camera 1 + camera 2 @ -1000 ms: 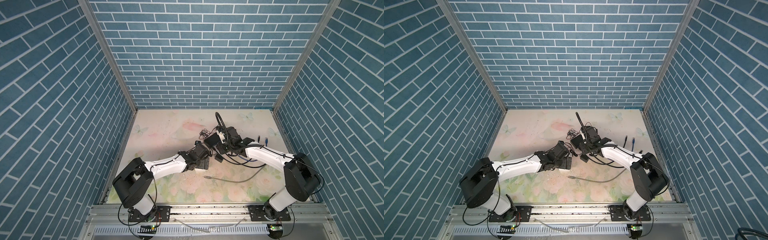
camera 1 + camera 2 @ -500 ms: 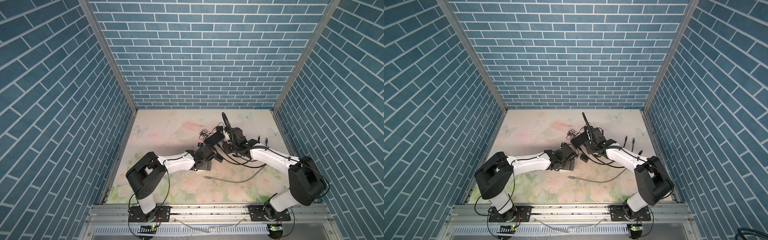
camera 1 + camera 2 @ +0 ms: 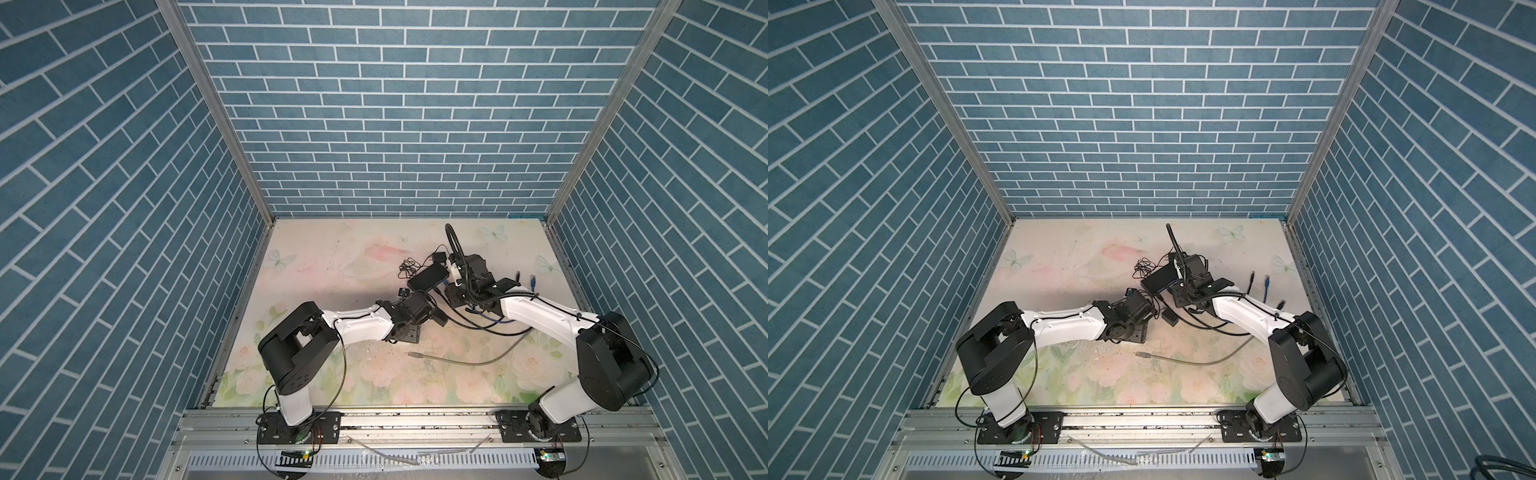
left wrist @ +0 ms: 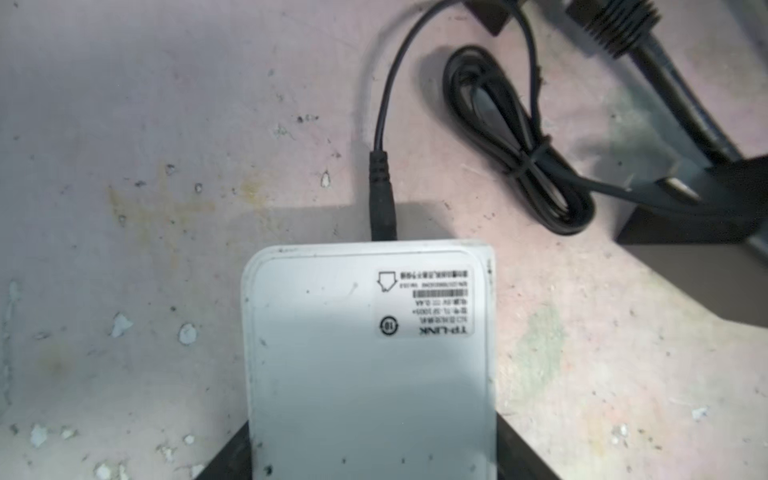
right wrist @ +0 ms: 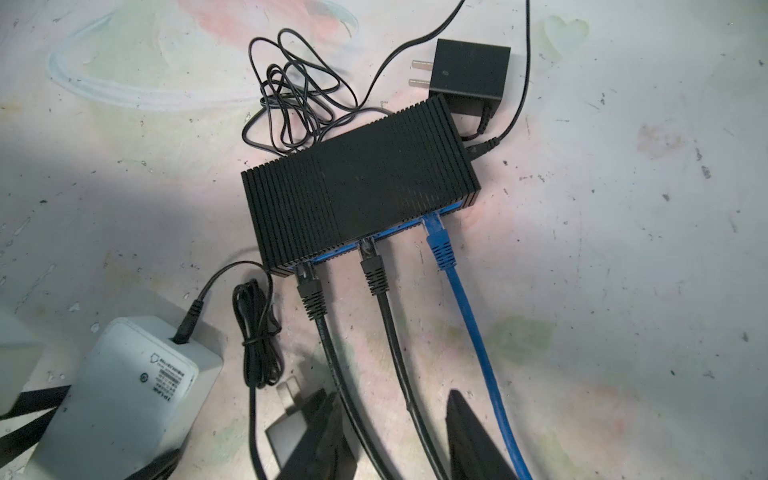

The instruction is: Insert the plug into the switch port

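Observation:
A black switch (image 5: 357,183) lies on the floral table with two black cables (image 5: 376,274) and a blue cable (image 5: 440,249) plugged into its blue front. It also shows in a top view as the black switch (image 3: 428,277). My right gripper (image 5: 390,395) is open just in front of it, its fingers astride the two black cables. A white switch (image 4: 370,353) with a black power plug (image 4: 382,199) in its end sits between my left gripper's fingers. The left gripper (image 4: 373,440) is shut on its sides. A loose grey cable's plug (image 3: 413,354) lies free on the table.
A black power adapter (image 5: 469,79) and tangled thin wire (image 5: 291,95) lie behind the black switch. A second adapter (image 5: 291,432) and a tied black cord (image 5: 255,332) lie beside my right gripper's finger. Loose black and blue plugs (image 3: 1266,277) rest near the right wall.
My left arm has lowered and its jaws have narrowed onto the white switch. My right gripper shifted slightly right and back a second ago, then slowed.

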Available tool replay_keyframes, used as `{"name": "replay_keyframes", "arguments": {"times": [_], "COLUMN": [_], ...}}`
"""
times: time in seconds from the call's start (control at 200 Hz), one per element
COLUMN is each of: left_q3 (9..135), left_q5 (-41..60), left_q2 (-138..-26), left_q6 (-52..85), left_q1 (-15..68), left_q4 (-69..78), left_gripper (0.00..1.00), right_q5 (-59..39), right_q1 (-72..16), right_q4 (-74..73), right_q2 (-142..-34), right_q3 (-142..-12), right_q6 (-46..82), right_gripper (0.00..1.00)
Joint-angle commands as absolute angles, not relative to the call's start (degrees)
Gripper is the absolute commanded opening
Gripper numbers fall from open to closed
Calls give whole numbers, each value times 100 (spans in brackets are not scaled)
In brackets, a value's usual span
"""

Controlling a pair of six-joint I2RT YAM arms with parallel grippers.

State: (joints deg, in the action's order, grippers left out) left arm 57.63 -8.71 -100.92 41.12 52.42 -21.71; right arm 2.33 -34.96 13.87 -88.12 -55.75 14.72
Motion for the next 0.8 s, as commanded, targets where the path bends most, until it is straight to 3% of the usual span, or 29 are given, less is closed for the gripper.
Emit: {"name": "replay_keyframes", "arguments": {"times": [0.0, 0.145, 0.5, 0.795], "left_q3": [5657, 5330, 4547, 4313], "left_q5": [-598, -19, 1702, 1567], "left_q2": [-9854, -9477, -8851, -8644], "left_q6": [3913, 3833, 3708, 3308], "left_q1": [5248, 5046, 4322, 4254], "left_q4": [-1888, -1119, 355, 553], "left_gripper": [69, 66, 67, 67], "right_q5": [-63, -469, -2545, -3237], "right_q1": [-3481, -3449, -3279, -3147], "right_q4": [1251, 1218, 710, 755], "right_q2": [-8859, -8844, -8601, -8814], "right_q3": [-5529, -5530, -5319, -5507], "right_q6": [1521, 1435, 1402, 2282], "right_gripper": [42, 42, 42, 43]}}
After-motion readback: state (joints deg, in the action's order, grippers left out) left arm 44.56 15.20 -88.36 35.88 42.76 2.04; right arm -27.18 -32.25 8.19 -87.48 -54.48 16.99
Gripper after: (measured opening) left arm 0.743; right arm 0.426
